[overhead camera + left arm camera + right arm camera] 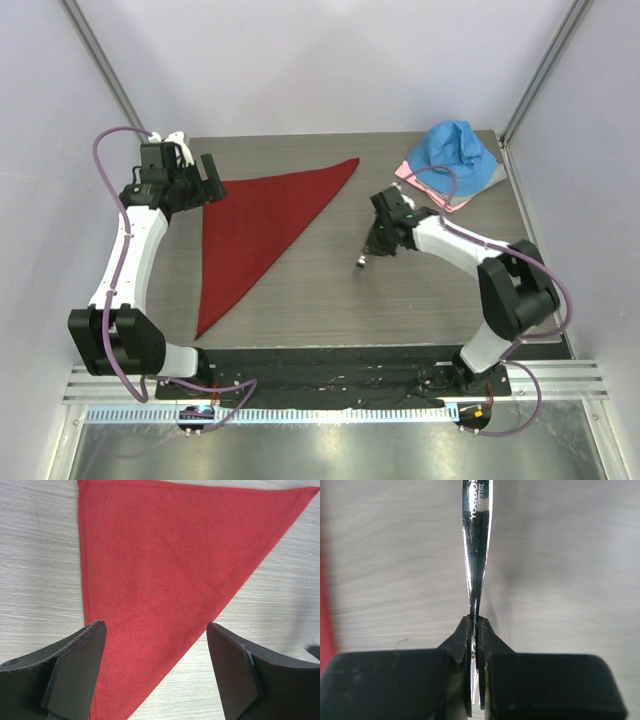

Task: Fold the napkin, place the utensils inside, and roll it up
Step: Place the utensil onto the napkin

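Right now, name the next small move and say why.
Probably carry the fork left and lay it on the red napkin. The napkin already lies folded into a triangle, the right gripper is shut on the fork above the table beside it, and the left gripper hangs open over the napkin.

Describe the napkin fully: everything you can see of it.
The napkin is a plain dark red cloth with a fine weave and a narrow stitched hem along its edge. It lies flat and smooth as a triangle on the table, left of centre. Its long edge runs from the near-left tip to the far tip, which points toward the middle. Nothing lies on it. The open left gripper is over its far-left part; it does not touch the cloth.
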You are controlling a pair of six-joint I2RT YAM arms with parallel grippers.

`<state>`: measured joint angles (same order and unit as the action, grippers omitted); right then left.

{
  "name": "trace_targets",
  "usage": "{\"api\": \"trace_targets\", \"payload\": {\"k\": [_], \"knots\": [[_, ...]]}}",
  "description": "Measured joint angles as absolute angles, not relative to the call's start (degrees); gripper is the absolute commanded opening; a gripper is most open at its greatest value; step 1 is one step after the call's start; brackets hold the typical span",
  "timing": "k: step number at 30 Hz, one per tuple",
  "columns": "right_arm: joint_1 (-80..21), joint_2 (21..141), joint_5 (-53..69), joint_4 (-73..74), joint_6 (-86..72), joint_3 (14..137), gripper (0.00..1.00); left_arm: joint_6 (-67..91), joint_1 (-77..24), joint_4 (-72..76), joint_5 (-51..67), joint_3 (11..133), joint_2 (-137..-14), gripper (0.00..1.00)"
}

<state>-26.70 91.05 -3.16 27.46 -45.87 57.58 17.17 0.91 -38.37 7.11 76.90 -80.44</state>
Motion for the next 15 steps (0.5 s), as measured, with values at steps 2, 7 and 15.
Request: {"api": "trace_targets", "payload": {"k": [2, 7, 15], "knots": [[-29.91, 94.87, -2.81, 25.02, -47.83, 61.91, 0.01, 17.21, 0.84, -38.35, 7.14, 76.93, -79.61, 0.86], [-37.15, 106.3, -1.37, 18.06, -53.43, 73.78, 0.01, 17.5, 0.82, -38.22, 7.46, 76.93, -79.31, 0.86], [-43.7, 116.14, -1.98, 14.02, -60.34, 85.01, 0.01, 17.54, 0.82, -38.17, 7.57, 76.93, -78.85, 0.87]]}}
